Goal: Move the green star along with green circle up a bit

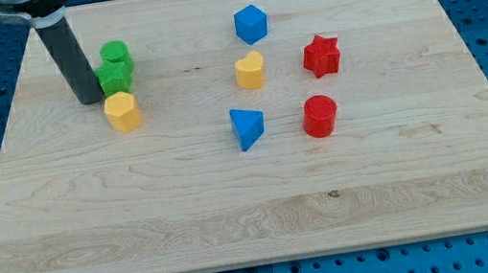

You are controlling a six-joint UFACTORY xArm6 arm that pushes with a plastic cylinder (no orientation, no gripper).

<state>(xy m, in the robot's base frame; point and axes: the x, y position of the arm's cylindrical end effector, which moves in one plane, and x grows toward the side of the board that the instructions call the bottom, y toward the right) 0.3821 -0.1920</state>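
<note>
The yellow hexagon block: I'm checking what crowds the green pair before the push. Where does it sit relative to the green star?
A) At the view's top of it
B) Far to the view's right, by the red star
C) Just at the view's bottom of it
C: the yellow hexagon block lies directly below the green star in the view, with my tip just to their left.

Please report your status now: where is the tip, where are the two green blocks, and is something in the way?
My tip just left of green star. Green circle touching star's upper side. Upward path open; yellow block sits just below.
</note>
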